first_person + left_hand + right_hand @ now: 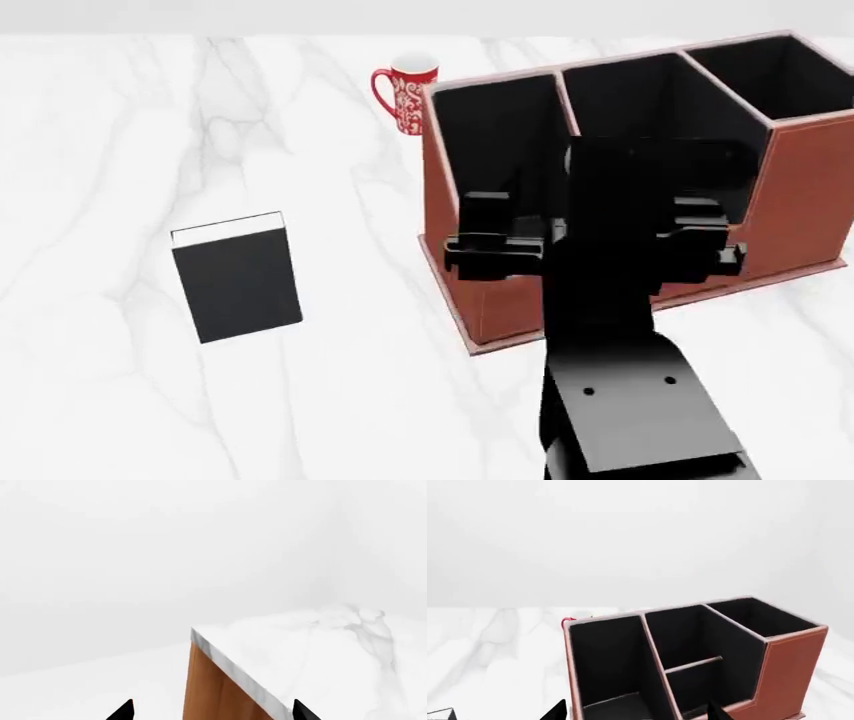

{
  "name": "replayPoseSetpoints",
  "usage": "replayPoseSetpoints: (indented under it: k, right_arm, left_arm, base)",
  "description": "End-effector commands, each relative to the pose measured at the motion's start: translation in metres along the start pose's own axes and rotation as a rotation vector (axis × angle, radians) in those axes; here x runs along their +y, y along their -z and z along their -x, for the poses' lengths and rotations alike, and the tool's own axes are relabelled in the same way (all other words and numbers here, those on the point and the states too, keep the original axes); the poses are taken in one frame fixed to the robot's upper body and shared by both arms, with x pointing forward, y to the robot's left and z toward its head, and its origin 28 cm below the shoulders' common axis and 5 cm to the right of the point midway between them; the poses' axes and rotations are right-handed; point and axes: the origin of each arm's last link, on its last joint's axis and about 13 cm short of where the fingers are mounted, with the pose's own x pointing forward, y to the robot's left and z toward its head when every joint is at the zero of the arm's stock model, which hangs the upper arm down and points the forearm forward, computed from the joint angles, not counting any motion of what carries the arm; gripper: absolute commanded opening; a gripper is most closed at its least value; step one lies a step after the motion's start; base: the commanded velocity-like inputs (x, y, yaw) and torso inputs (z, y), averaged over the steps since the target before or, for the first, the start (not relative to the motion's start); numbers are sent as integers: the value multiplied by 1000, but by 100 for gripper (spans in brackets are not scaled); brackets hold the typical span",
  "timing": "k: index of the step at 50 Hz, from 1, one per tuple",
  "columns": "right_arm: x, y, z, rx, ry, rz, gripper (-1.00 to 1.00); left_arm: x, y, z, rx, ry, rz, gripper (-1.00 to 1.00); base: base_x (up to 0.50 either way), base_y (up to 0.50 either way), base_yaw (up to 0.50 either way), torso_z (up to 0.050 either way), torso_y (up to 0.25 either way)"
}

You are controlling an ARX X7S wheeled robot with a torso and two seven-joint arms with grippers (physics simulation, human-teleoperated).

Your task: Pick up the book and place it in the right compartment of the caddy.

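We see our right gripper (637,711) spread open and empty, fingertips apart before the caddy (801,190). The book (238,282) stands upright on the marble table (120,130), well left of the caddy. Our left gripper (213,711) also gapes wide, holding nothing.

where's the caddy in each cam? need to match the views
Head view: caddy fills the upper right, partly behind the right arm.
Right wrist view: caddy fills the lower centre and right, open compartments facing the camera.
Left wrist view: not in it; only a table corner.
Shared landmark: the red-and-white mug, at the caddy's far left corner, shows as a red sliver in the right wrist view.
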Motion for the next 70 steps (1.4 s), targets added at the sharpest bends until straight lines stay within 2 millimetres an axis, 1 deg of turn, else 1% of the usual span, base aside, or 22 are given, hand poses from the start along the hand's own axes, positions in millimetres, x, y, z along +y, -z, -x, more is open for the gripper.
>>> replayPoseSetpoints:
  k: [1,34,58,60,63,64,70]
  right_arm:
    - [5,-67,-23,4,-4,27,100]
    - [8,-64,-25,16,-19,41,100]
    - [11,-66,-24,23,-34,53,100]
    - [11,-67,-23,15,-33,34,100]
    - [12,-67,-24,27,-26,50,100]
    - [12,-68,-22,33,-66,50,100]
    - [15,-69,-21,74,-23,81,100]
  left_arm:
    - [16,-4,1,-22,-57,-14,100]
    - [19,-3,2,-21,-63,-16,100]
    - [21,-3,2,-24,-67,-16,100]
    - [21,-3,2,-24,-66,-15,100]
    - [21,-4,2,-26,-68,-14,100]
    - [21,-4,2,-26,-67,-13,100]
    - [20,-3,2,-24,-65,-13,100]
  base:
    - [500,0,0,0,0]
    - [500,0,0,0,0]
    - [500,0,0,0,1]
    - [500,0,0,0,5]
    - [0,0,0,0,3]
    - [0,0,0,0,0]
    - [0,0,0,0,0]
